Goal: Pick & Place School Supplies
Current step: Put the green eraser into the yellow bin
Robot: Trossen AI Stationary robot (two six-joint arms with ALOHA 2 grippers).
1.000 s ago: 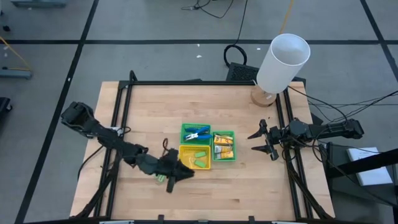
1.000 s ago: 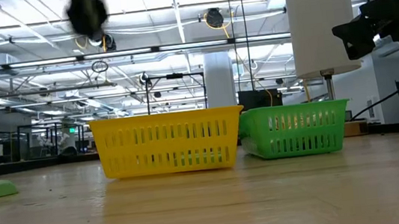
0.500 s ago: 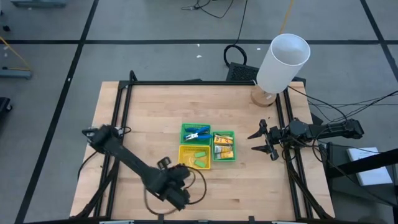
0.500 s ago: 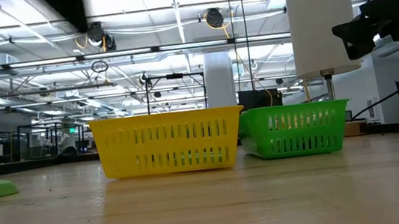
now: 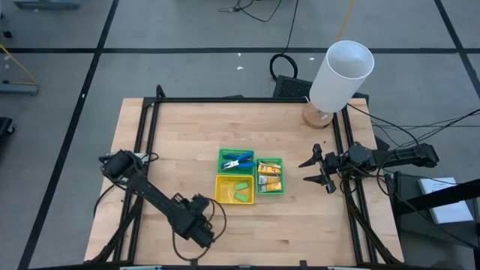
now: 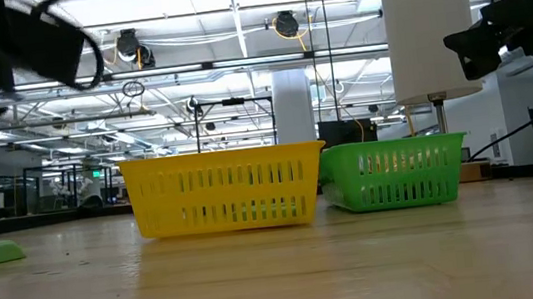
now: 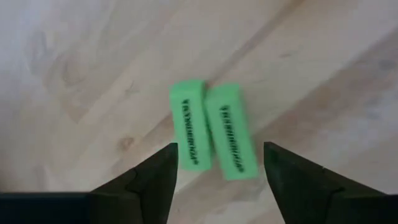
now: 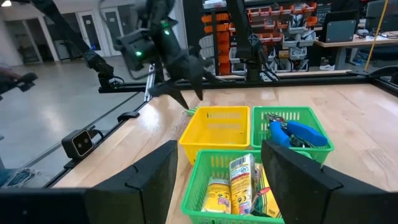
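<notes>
While the right gripper (image 5: 315, 170) is waiting with its fingers spread apart near the table's right rail, the left gripper (image 5: 201, 231) is hanging low over the near-left part of the wooden table (image 5: 180, 142), close to the front edge, its two dark fingers (image 7: 149, 180) standing apart and framing two short light-green sticks (image 7: 213, 132). Those sticks are lying flat on the bare wood, side by side and touching along their long edges, each with dark print running down its face. Bare board is lying open all around them in the left wrist view. At mid-table the three trays are sitting tight together: a green tray (image 5: 224, 154) is holding the blue-handled tools (image 5: 238, 160), a second green tray (image 5: 279, 162) just to its right is holding the yellow-orange packets (image 5: 268, 177), and a yellow tray (image 5: 220, 196) in front is holding more green sticks (image 5: 240, 190). Wide open wood is showing between the trays and the table's far, left and right edges. A big white cylinder (image 5: 341, 75) is standing at the far right corner, well apart from the trays
</notes>
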